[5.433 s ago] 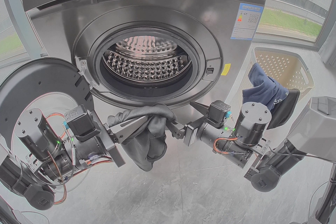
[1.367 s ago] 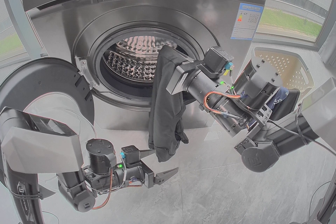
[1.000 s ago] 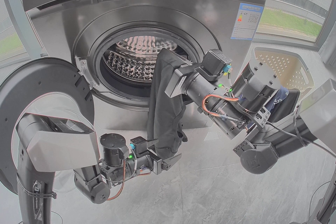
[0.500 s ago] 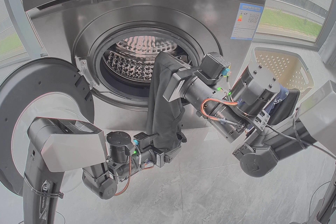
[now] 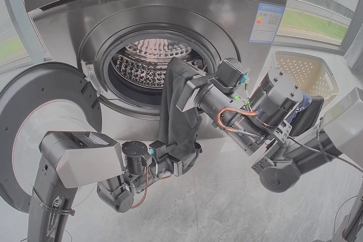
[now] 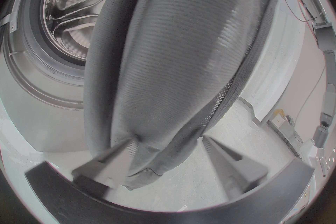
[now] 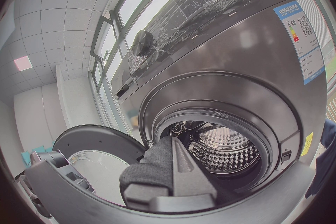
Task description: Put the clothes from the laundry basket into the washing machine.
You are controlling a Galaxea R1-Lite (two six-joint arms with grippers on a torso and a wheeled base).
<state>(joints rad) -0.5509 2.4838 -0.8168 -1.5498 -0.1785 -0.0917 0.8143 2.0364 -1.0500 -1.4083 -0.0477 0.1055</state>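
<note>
Here right fingers (image 7: 189, 172) pinch the dark garment (image 5: 177, 118) (hanging) before the drum (image 5: 151, 65).

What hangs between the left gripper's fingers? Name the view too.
The lower end of the dark grey knit garment, inside the open left gripper; left wrist view.

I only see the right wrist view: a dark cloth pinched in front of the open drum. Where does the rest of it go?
Observer: The dark garment hangs from the right gripper down the front of the washing machine, to below its opening.
Operator: And the other claw?
Observer: The left gripper is at the garment's bottom end, open, straddling the cloth.
Operator: Anything more to wash?
Observer: A blue garment sits at the laundry basket, on the machine's right, partly hidden.
</note>
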